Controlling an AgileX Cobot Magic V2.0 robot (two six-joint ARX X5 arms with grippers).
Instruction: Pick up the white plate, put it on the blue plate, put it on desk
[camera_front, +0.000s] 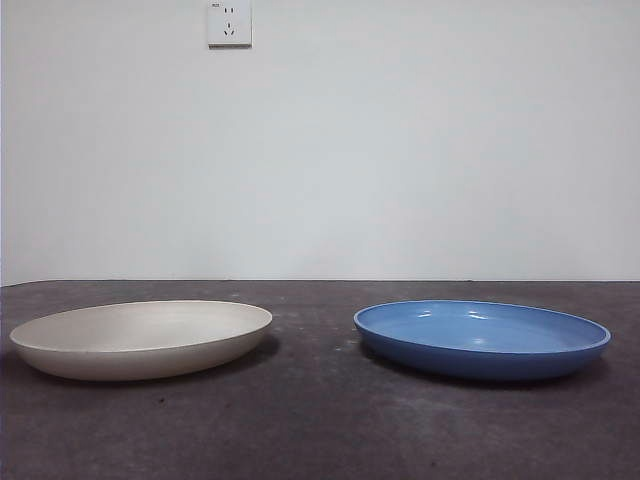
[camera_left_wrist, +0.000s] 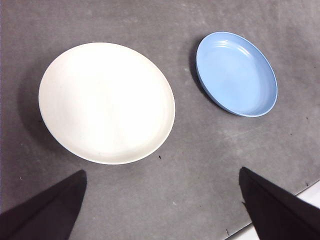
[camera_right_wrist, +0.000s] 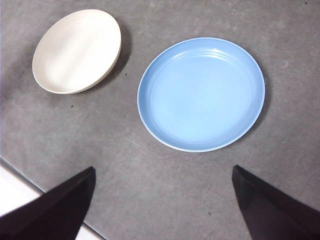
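White plate (camera_front: 141, 338) sits on worktop (camera_front: 320, 430) beside blue plate (camera_front: 482, 338), apart; looks stiff, light, prob. slick; rim is best hold; left tool (camera_left_wrist: 162, 210) & right tool (camera_right_wrist: 162, 205) wide open, empty.

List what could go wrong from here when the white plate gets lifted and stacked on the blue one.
1. The white plate lies flat on the desk, its low rim close to the surface; the open left gripper may slip off that thin edge.
2. The blue plate looks glossy and sits loose, so a skewed placement might push it sideways.
3. Both plates seem equal in size; an off-centre drop could leave the white one tilted on the blue rim.
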